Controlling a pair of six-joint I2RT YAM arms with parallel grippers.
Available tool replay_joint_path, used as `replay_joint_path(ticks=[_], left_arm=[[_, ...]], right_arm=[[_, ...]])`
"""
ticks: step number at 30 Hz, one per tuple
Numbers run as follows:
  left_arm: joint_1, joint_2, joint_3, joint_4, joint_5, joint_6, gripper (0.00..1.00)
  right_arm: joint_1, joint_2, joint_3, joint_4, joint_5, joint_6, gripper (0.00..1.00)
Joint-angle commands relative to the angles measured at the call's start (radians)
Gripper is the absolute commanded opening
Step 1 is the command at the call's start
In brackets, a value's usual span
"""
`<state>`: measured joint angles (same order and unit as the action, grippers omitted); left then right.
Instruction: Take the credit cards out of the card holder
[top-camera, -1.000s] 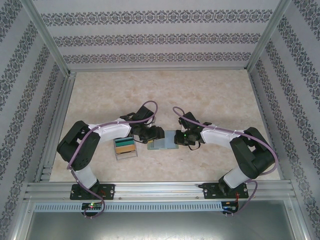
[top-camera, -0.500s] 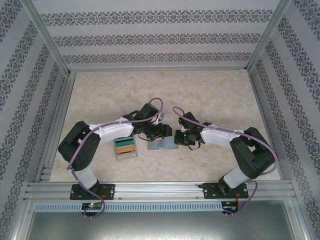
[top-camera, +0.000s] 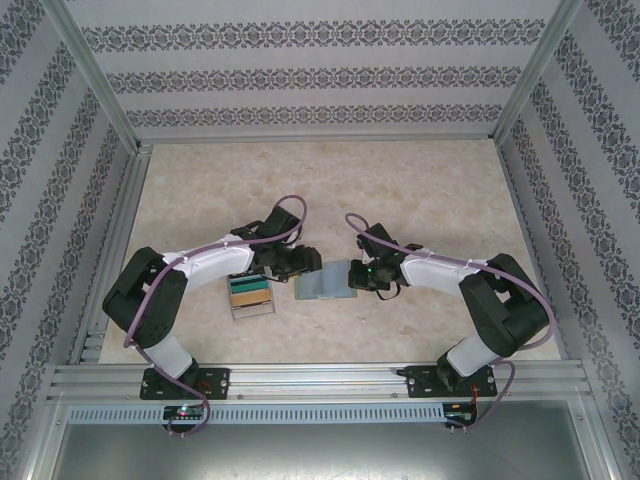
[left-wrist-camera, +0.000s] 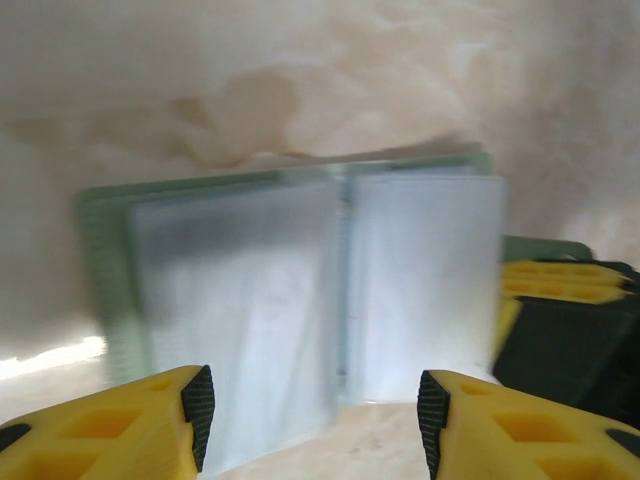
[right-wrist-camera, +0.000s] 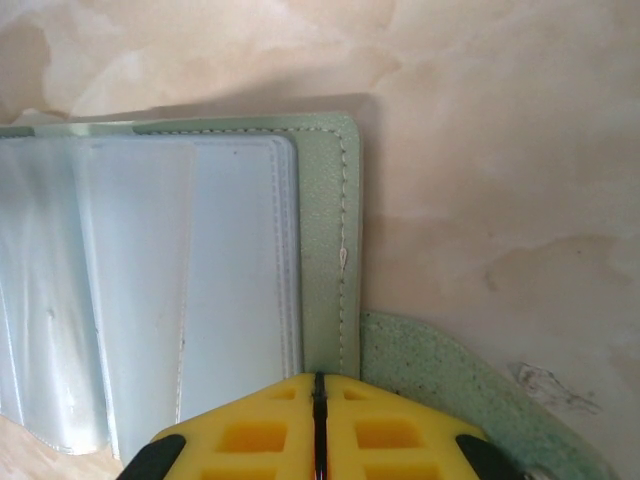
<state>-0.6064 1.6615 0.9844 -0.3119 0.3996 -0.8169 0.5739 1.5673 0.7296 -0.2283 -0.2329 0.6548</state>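
Observation:
The sage-green card holder (top-camera: 325, 284) lies open flat on the table between my two grippers, its pale clear sleeves (left-wrist-camera: 300, 290) facing up. Whether any card sits in them cannot be told. My left gripper (top-camera: 310, 263) is open, hovering over the left part of the holder with nothing between its fingers (left-wrist-camera: 315, 405). My right gripper (top-camera: 352, 278) is shut, its yellow tips (right-wrist-camera: 318, 378) resting on the holder's stitched green edge (right-wrist-camera: 328, 250), beside the small tab (right-wrist-camera: 450, 380). The right gripper's fingers (left-wrist-camera: 550, 290) also appear at the holder's far edge in the left wrist view.
A clear tray of staggered coloured cards (top-camera: 250, 293) sits just left of the holder, below the left forearm. Aluminium frame rails (top-camera: 310, 378) run along the table's near edge and sides. Open marble tabletop (top-camera: 320, 180) stretches behind the arms.
My left gripper has drawn back to the left, over the left part of the card holder, most of which now lies uncovered. The right gripper has stayed on the holder's right edge.

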Motion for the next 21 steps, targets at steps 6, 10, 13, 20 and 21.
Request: replay_joint_path(ticks=[6, 10, 13, 20, 21], left_arm=[[0.005, 0.045, -0.008, -0.046, -0.006, 0.002, 0.57], [0.004, 0.065, -0.010, -0.021, 0.025, 0.001, 0.57], [0.005, 0.080, -0.013, -0.006, 0.044, 0.001, 0.57], [0.003, 0.053, -0.012, -0.022, 0.011, 0.001, 0.57], [0.004, 0.044, -0.011, -0.034, -0.004, 0.002, 0.57]], right_arm=[[0.021, 0.048, -0.001, -0.002, -0.006, 0.009, 0.11], [0.021, 0.048, -0.004, 0.000, -0.006, 0.011, 0.12], [0.020, 0.050, -0.005, 0.000, -0.006, 0.011, 0.12], [0.022, 0.050, -0.007, 0.003, -0.006, 0.012, 0.11], [0.022, 0.050, -0.007, 0.003, -0.006, 0.013, 0.11]])
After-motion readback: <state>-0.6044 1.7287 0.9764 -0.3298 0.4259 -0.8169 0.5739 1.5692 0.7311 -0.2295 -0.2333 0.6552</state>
